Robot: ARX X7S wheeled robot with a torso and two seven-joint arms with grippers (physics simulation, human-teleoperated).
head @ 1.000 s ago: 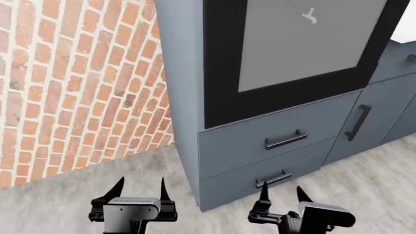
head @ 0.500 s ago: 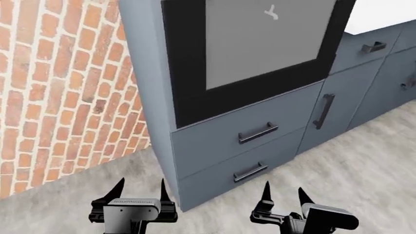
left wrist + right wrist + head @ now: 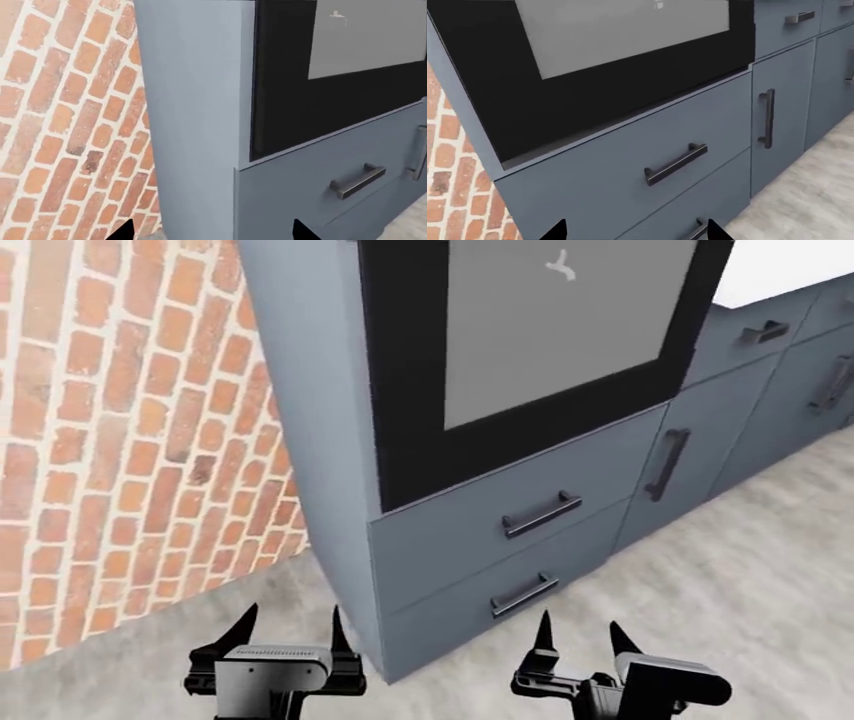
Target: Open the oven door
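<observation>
The oven door [image 3: 534,350] has a glossy black frame around a plain grey window. The tall cabinet [image 3: 320,440] and drawer fronts [image 3: 507,510] are blue-grey with dark bar handles [image 3: 541,514]. The brick wall [image 3: 120,440] is orange-red with pale mortar; the floor [image 3: 747,570] is mottled grey.

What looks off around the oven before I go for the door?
Nothing stands out. The oven door sits shut and flush in the cabinet, both drawers are closed with straight handles, and the floor shows no debris. Both grippers, left gripper and right gripper, hang open, empty.
</observation>
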